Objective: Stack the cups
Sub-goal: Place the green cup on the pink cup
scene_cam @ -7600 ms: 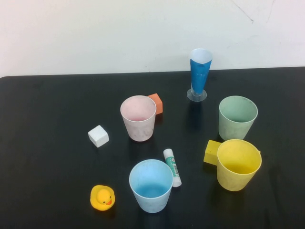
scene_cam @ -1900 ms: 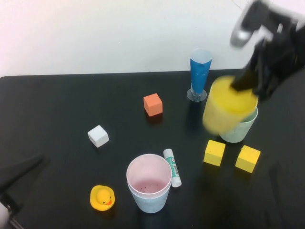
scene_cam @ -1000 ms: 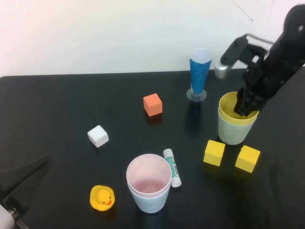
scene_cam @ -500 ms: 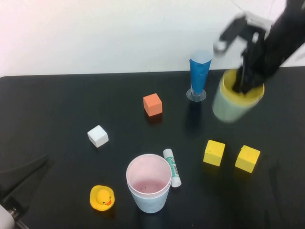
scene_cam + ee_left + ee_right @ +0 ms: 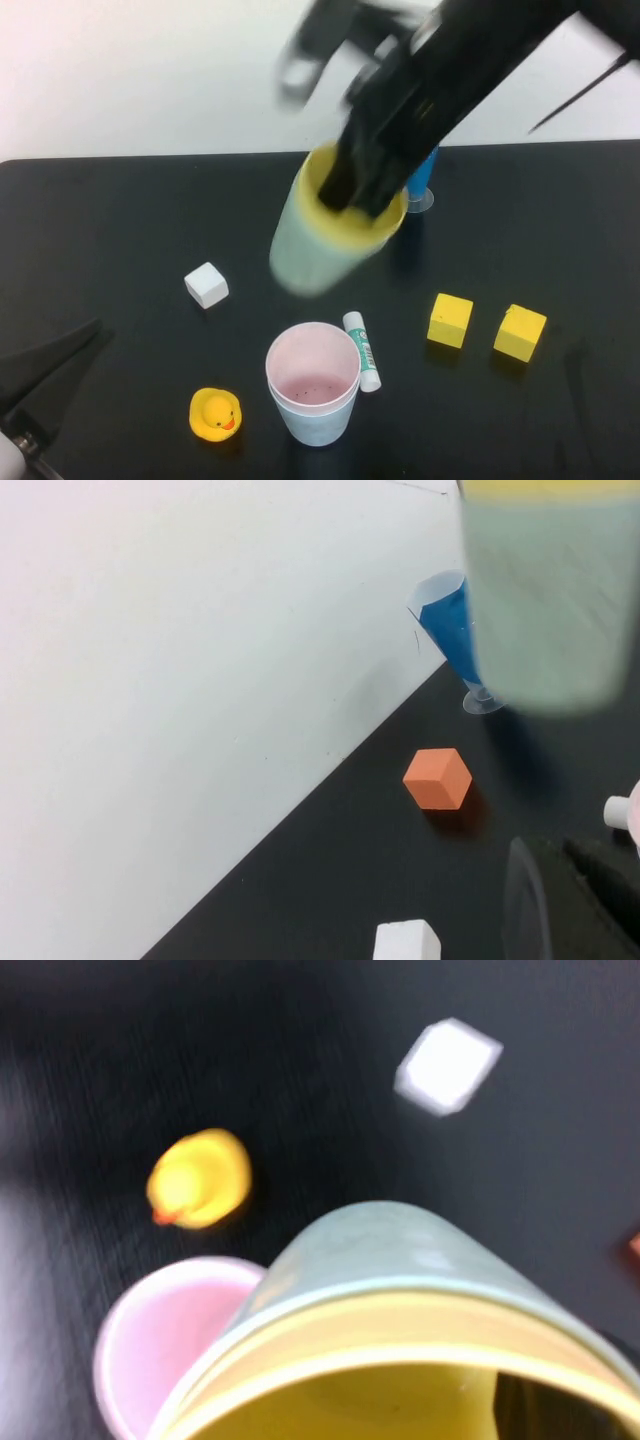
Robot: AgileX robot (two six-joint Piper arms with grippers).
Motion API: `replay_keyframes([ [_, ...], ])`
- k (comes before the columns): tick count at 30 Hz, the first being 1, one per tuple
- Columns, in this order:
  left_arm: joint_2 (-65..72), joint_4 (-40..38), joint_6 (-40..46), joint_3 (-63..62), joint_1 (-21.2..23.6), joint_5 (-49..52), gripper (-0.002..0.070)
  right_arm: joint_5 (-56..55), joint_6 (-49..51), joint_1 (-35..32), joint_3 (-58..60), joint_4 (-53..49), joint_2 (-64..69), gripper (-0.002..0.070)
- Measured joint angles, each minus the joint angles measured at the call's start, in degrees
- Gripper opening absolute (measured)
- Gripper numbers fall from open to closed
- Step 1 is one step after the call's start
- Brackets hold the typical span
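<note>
Around the glue stick (image 5: 363, 350) lay a rubber duck (image 5: 214, 415), a white cube (image 5: 206, 284), and two yellow cubes (image 5: 450, 319) (image 5: 520, 332) to its right.

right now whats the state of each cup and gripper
yellow cup: nested in green cup, airborne
green cup: lifted, tilted
pink cup: upright, nested in blue cup
blue cup: upright on table
right gripper: shut on yellow cup's rim
left gripper: parked high, near table edge

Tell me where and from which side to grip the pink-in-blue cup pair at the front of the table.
Grip the pink cup by its rim from straight above, one finger inside: it stands upright and open in the blue cup. Take the rim's left side; the glue stick crowds the right. The right hand carries the yellow-in-green pair; the left hand waits front-left.
</note>
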Motion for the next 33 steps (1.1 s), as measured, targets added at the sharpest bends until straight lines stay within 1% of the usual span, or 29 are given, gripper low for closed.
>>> replay_keyframes([
  [3,0.0,0.0,0.0,0.0,0.0,0.0,0.0,0.23,1.57,4.34,2.24,-4.72,0.0,0.0055],
  [5,0.0,0.0,0.0,0.0,0.0,0.0,0.0,0.36,2.71,5.43,4.27,-6.43,0.0,0.0055],
  [11,0.0,-0.09,-0.21,0.0,0.0,0.0,0.0,0.23,3.16,5.65,9.89,-6.19,0.23,0.0053],
  [19,0.0,-0.09,-0.21,0.0,0.0,0.0,0.0,0.13,1.76,5.65,10.15,-5.25,2.17,0.0053],
  [22,0.0,-0.09,-0.21,0.0,0.0,0.0,0.0,0.01,1.63,5.65,10.15,-4.02,2.42,0.0075],
  [25,0.0,-0.09,-0.21,0.0,0.0,0.0,0.0,-0.08,1.63,5.65,10.15,-1.66,2.42,0.0122],
  [27,0.0,-0.09,-0.21,0.0,0.0,0.0,0.0,-0.08,1.63,5.65,10.15,0.23,2.42,0.014],
  [33,0.0,-0.09,-0.21,0.0,0.0,0.0,0.0,-0.08,1.63,5.65,9.38,2.88,2.42,0.0154],
])
